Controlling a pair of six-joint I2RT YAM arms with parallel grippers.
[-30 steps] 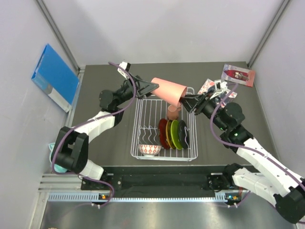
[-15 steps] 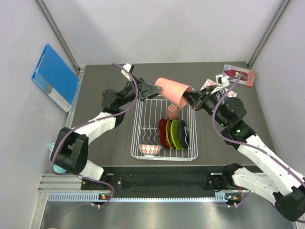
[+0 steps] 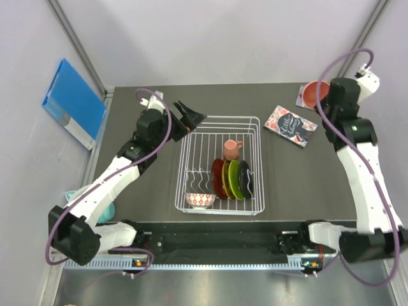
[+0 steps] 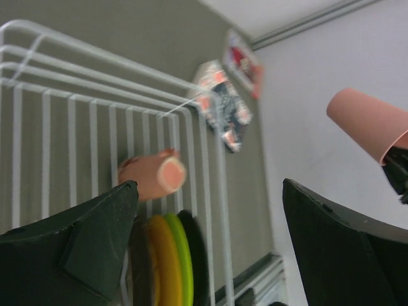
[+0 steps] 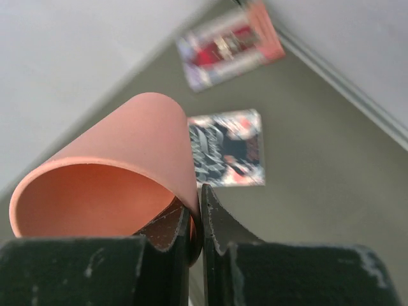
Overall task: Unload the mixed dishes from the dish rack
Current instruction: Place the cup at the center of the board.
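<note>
The white wire dish rack (image 3: 255, 191) stands mid-table. It holds a small salmon mug (image 3: 231, 148), upright red, amber, lime-green and black plates (image 3: 233, 179) and a small patterned bowl (image 3: 199, 199). My left gripper (image 3: 189, 116) is open and empty above the rack's far left corner. Its wrist view shows the mug (image 4: 153, 177) and plates (image 4: 172, 261) between its fingers (image 4: 83, 248). My right gripper (image 3: 323, 95) is raised at the far right, shut on the rim of the tall pink cup (image 3: 311, 94). The cup (image 5: 121, 185) lies tilted, pinched at its wall.
A dark printed booklet (image 3: 291, 125) lies right of the rack. A red booklet (image 5: 229, 44) lies in the far right corner, under the cup. A blue folder (image 3: 72, 102) leans on the left wall. The enclosure walls stand close on both sides.
My right arm swung the pink cup from over the rack's far edge out to the far right corner. My left gripper drew back slightly and opened to let go of the cup.
</note>
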